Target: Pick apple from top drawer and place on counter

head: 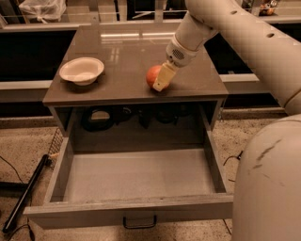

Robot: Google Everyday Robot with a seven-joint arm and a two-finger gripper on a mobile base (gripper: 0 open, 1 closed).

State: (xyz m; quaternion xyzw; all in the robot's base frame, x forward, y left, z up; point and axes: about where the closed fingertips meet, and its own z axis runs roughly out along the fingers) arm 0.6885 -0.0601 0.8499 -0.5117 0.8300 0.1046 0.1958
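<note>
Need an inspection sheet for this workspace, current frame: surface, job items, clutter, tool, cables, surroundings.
Surface: counter glossy and reflective, carries an apple and a bowl.
Job's things: apple on the counter near its front edge, right of centre; top drawer open, floor bare.
Clutter: white bowl on the counter's left side, apart from the apple; dark objects in the recess behind the drawer, not identifiable.
Tool: tool low over the counter, close against the apple's right side.
Cables: black cable on the floor left of the drawer; another cable to its right.
Surroundings: dark rod on the floor at left; plastic bag at back left.
</note>
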